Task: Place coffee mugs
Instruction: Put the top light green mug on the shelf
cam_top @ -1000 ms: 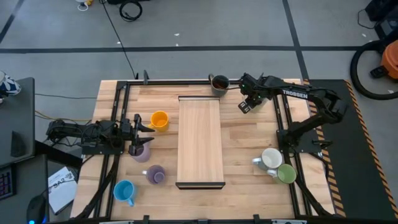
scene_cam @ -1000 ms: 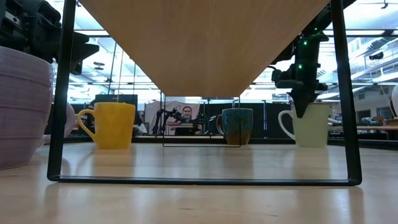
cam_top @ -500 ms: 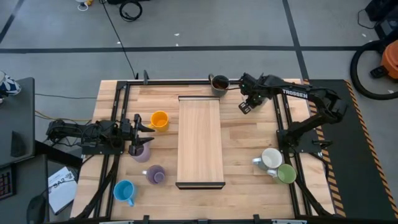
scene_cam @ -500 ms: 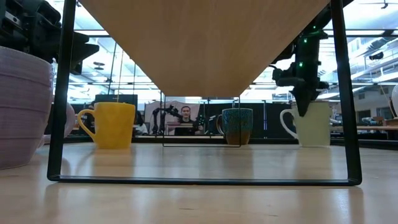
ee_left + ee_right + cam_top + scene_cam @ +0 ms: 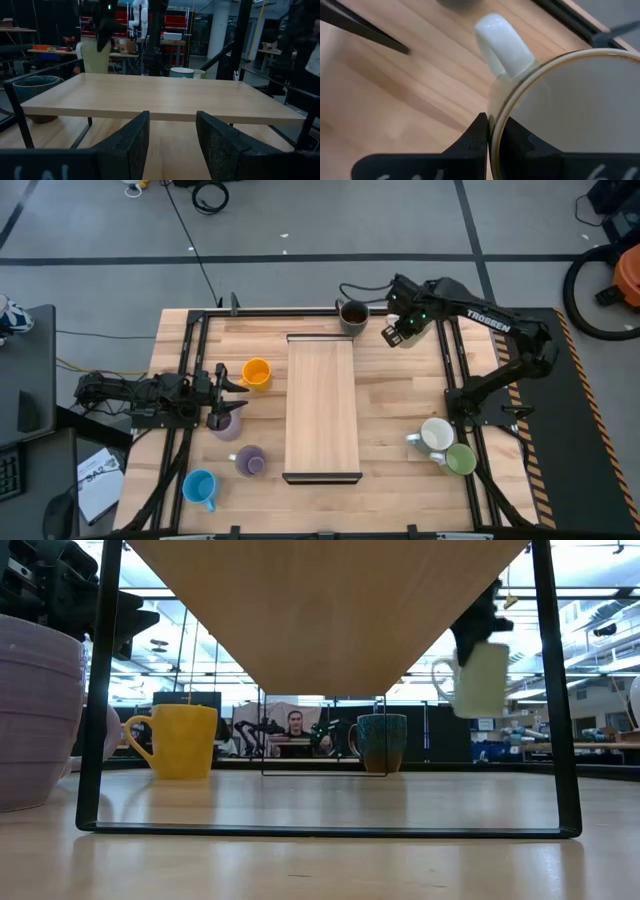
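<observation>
Right pincer [image 5: 490,135] clamping white mug [image 5: 560,110] rim, airborne

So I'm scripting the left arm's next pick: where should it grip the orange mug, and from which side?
Grip the orange mug by its rim wall, from above, one finger inside. It stands upright, mouth open, handle toward the left gripper, so pinch a handle-free stretch of rim.
</observation>
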Controlling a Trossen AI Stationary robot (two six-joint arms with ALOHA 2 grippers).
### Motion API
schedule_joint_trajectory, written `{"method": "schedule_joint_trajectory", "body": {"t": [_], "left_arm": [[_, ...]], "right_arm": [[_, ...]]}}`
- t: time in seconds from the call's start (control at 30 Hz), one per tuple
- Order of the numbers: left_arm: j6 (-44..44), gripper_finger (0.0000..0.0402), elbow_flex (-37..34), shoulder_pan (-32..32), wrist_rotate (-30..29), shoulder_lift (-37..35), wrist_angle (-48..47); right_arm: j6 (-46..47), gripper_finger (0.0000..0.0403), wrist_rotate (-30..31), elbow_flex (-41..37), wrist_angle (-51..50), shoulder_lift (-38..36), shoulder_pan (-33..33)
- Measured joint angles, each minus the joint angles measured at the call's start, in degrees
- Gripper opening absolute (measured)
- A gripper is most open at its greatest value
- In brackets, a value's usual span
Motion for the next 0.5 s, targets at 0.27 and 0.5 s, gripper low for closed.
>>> {"method": "schedule_joint_trajectory", "body": {"t": [0.27,0.5], "left_arm": [[0.02,0.0169,0.0,0.0,0.0,-0.01,0.0],[0.04,0.0169,-0.01,0.0,-0.01,-0.01,0.0]], "right_arm": [[6.74,0.0034,-2.91,10.78,-1.4,-0.04,6.74],[11.39,0.0034,-3.29,17.69,-0.79,1.75,14.0]]}}
